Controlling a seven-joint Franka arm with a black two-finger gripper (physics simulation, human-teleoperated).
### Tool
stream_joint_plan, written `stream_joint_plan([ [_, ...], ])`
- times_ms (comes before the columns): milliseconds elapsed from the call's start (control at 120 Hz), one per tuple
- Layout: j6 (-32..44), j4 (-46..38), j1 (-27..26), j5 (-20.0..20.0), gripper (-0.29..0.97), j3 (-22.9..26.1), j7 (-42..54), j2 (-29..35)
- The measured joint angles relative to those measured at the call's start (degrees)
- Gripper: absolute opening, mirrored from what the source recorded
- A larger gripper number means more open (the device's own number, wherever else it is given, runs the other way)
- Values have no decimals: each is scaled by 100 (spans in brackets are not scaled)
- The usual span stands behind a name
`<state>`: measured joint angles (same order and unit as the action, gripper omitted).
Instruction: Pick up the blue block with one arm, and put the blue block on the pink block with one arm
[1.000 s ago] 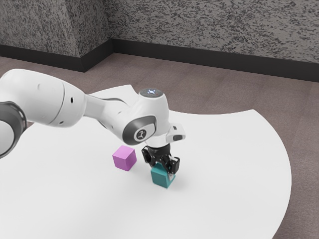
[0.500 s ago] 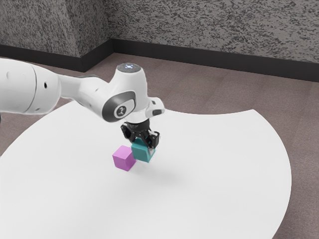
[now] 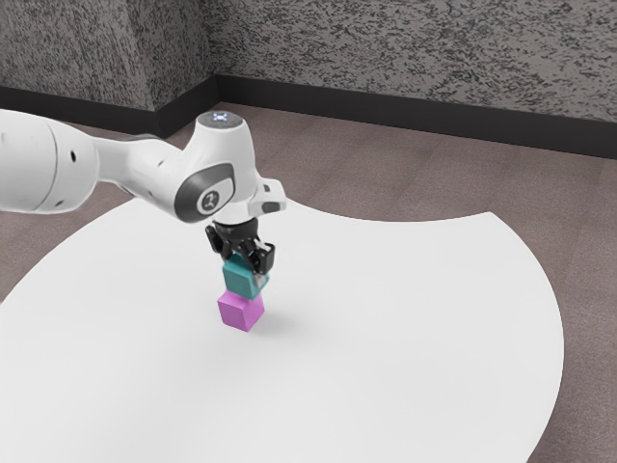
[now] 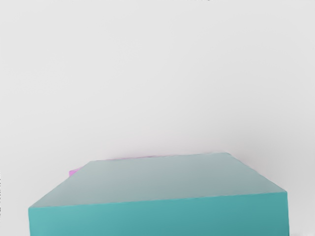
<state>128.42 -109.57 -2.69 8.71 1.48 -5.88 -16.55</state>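
The blue block (image 3: 241, 281), teal in colour, hangs just above the pink block (image 3: 238, 313) near the middle of the white table (image 3: 405, 328). My black gripper (image 3: 246, 273) comes down from above, and its fingers still hold the blue block from two sides. In the wrist view the blue block (image 4: 162, 196) lies just under my hand, large and close. A thin sliver of the pink block (image 4: 74, 172) peeks out from behind its edge.
The round white table spreads wide toward the exterior view's right and front. Its curved edge (image 3: 540, 280) drops to a brown floor, with dark speckled walls behind.
My arm lifted the blue block off the table and carried it toward the exterior view's left. The block now hangs above the pink block instead of beside it.
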Motion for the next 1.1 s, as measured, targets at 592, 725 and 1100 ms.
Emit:
stream_joint_plan([
  [592,-136,-84,0,-567,34,-320,810,131],
  [725,-129,-116,-2,-581,34,-339,851,116],
  [1100,-93,-119,-3,-605,40,-342,950,114],
])
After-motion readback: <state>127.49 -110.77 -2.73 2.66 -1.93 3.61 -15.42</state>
